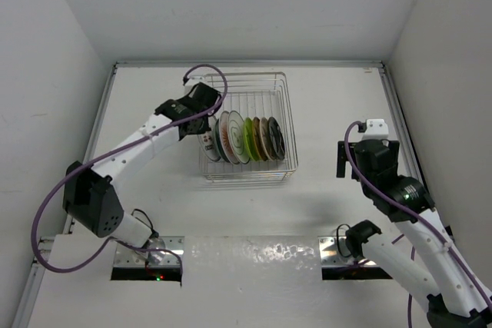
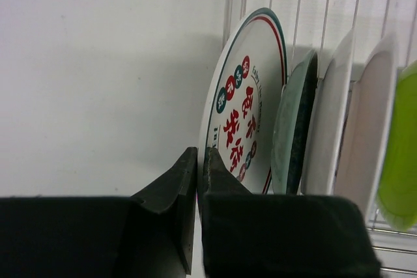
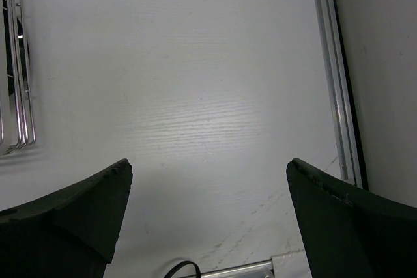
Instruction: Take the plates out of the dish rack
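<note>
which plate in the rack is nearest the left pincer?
The white plate with red characters, at the row's left end; the left pincer is closed at its rim. The other plates stand to the right of it.

Just right of your left claw (image 2: 197,161), the plates (image 2: 244,102) stand in a row inside the dish rack (image 1: 257,96) on the desk (image 1: 338,97). The rack lies left of your right claw (image 3: 208,162), well apart.

We identify this site as a robotics lab test cell. Two robot arms (image 1: 138,144) are bolted to a white table (image 1: 330,113). Plain white walls (image 1: 46,51) enclose it, metal rails (image 1: 400,120) edge the table, and purple cables (image 1: 34,240) run exposed.
</note>
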### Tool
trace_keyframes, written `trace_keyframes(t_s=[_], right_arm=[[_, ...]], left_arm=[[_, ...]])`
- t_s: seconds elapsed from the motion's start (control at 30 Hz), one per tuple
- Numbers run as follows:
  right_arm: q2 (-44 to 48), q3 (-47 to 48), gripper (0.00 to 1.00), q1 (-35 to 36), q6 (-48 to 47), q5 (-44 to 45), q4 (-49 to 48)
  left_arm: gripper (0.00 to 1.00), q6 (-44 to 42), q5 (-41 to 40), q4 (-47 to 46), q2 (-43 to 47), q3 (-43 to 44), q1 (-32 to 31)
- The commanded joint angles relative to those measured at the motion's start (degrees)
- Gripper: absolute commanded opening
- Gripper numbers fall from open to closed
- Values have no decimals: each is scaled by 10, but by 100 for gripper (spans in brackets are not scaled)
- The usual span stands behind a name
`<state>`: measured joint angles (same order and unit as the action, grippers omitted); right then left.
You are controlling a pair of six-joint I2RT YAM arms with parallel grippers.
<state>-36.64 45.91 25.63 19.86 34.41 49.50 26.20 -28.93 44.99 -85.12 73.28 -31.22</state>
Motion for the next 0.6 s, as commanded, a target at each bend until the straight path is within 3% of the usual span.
trace_keyframes(t_s=[0.0,0.27,0.33,0.47,0.57], right_arm=[[-9,10,99,-2,0,-1,-18],[-52,36,99,-1,18,-51,-61],[-63,43,99,-1,26,-108,-86],[-102,39,99,-1,73,-278,-201],[-129,36,99,-2,135,-421,-321]], left_arm=[[0,-4,-43,33,56,76,-2],[0,-24,-112,116,88,190,-2],[0,-29,-117,116,106,208,-2],[0,-40,-74,30,167,194,-2],[0,-42,70,-125,260,103,-2]])
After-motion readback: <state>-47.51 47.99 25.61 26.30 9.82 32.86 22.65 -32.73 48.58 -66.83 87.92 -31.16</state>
